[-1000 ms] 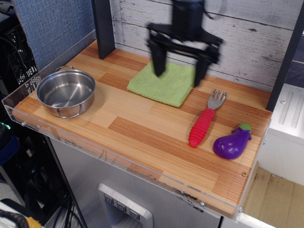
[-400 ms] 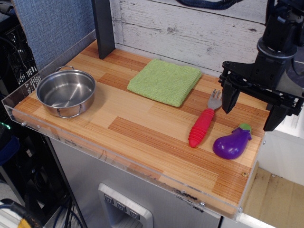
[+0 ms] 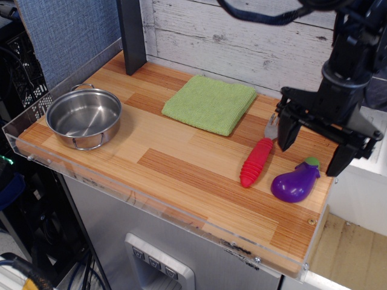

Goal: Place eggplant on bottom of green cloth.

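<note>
The purple eggplant (image 3: 295, 181) with its green stem cap lies on the wooden table near the right front corner. The lime-green cloth (image 3: 210, 103) lies flat at the back middle of the table, with nothing on it. My gripper (image 3: 309, 151) is open and empty. It hangs just above and behind the eggplant, its two black fingers (image 3: 286, 132) spread wide, one by the fork head and one past the table's right edge.
A red-handled fork (image 3: 260, 158) lies just left of the eggplant. A steel pot (image 3: 84, 117) stands at the left. A dark post (image 3: 132, 35) rises at the back left. A plank wall stands behind, and a clear acrylic lip runs along the front and left edges.
My gripper has swung from above the cloth across to the right side, then dropped lower and slightly left toward the eggplant. It stays open. Nothing on the table moved.
</note>
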